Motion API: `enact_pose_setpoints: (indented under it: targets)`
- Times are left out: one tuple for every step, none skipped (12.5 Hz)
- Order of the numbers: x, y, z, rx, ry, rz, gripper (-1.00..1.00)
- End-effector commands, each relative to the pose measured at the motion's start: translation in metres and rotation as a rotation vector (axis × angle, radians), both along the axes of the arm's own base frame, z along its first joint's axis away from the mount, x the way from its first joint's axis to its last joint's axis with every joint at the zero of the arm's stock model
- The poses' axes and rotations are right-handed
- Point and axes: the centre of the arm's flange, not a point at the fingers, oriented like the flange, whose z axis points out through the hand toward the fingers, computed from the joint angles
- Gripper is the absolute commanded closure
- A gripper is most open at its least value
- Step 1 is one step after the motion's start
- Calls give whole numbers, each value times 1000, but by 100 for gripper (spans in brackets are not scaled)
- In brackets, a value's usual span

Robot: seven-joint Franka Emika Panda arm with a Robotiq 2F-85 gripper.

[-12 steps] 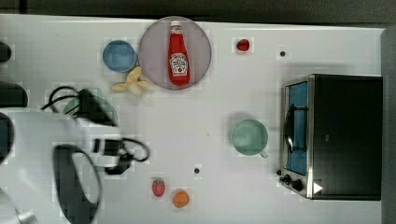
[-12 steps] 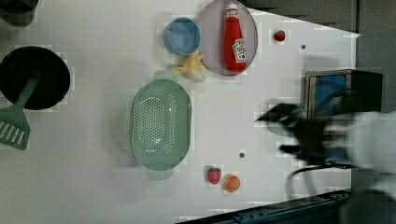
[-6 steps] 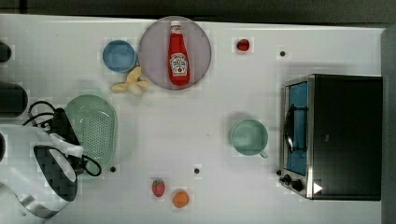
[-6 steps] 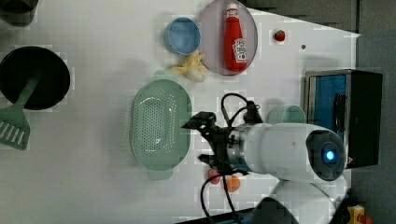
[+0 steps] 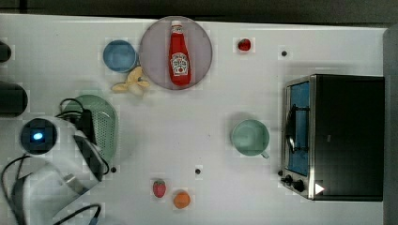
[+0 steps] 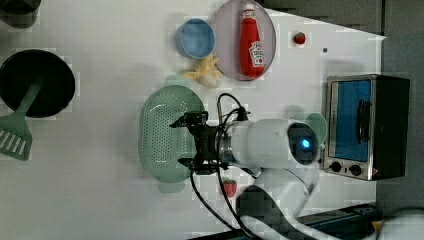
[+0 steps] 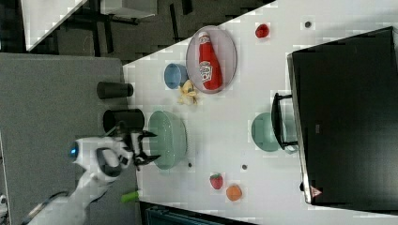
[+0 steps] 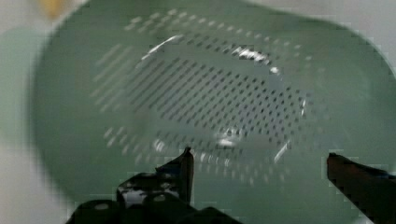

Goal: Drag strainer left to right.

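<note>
One strainer (image 6: 167, 135), long axis up-down in the left view, directly below gripper (image 6: 186, 142). Gripper jaws spread wide, empty, over the strainer's right rim in the left view.

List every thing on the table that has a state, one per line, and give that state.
gripper: open, over the strainer, holding nothing
strainer: upright on the table, nothing in it
ketchup bottle: lying flat on the plate, cap on
blue bowl: upright
mug: upright
toaster oven: door shut
</note>
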Motion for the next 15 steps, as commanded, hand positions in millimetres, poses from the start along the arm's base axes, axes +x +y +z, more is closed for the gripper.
enact_pose_setpoints:
  targets:
    - [5, -23, -30, -46, 0, -80, -100]
    - [10, -27, -40, -45, -6, -93, -100]
    - [15, -31, -47, -47, -17, -105, -100]
    - [18, -36, -54, -60, -16, -113, -100]
    - [19, -40, -59, -74, -15, -117, -100]
    - [21, -43, -61, -85, -19, -120, -100]
    - [20, -47, -64, -98, -13, -123, -100]
    - [20, -51, -67, -104, -11, -128, -100]
    - [21, -55, -67, -106, -12, -133, -100]
    - [20, -59, -68, -114, -5, -137, -100]
    - [20, -65, -68, -118, -7, -144, -100]
    - [22, -72, -66, -119, -15, -157, -100]
    - [23, -81, -66, -126, -13, -167, -100]
    - [25, -91, -65, -133, -15, -172, -100]
    - [26, -101, -64, -138, -17, -167, -100]
